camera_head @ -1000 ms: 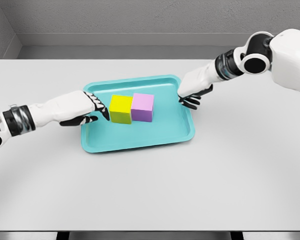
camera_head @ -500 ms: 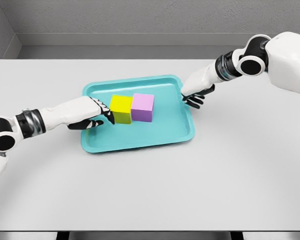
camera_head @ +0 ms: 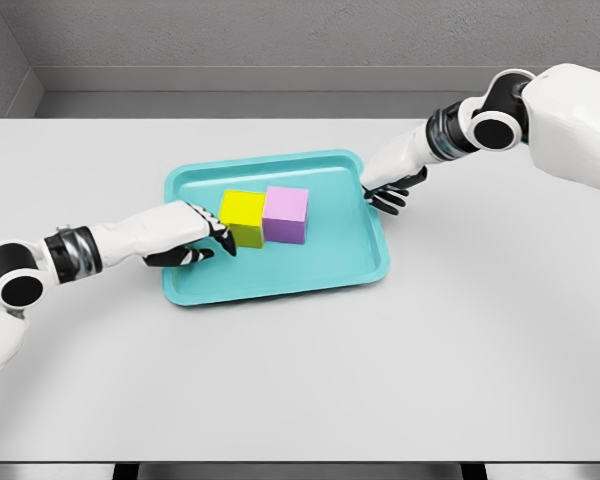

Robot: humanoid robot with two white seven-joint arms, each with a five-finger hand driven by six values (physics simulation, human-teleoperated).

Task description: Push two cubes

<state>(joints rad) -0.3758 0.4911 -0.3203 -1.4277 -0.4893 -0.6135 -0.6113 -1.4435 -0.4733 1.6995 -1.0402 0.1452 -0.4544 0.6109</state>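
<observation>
Left hand [camera_head: 185,232], fingers loosely extended, touches the yellow cube [camera_head: 243,217], which abuts the pink cube [camera_head: 285,214] mid-tray [camera_head: 280,280]. Right hand [camera_head: 388,185], fingers loosely curled and empty, rests at the tray's right rim.

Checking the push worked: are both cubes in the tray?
Yes, both in. The yellow cube and pink cube sit side by side, touching, on the tray floor, inside its rim.

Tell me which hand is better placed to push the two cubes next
Left. The left hand is already at the yellow cube, which sits against the purple cube, so one push should move both. The right hand is at the tray's right rim, apart from the cubes.
</observation>
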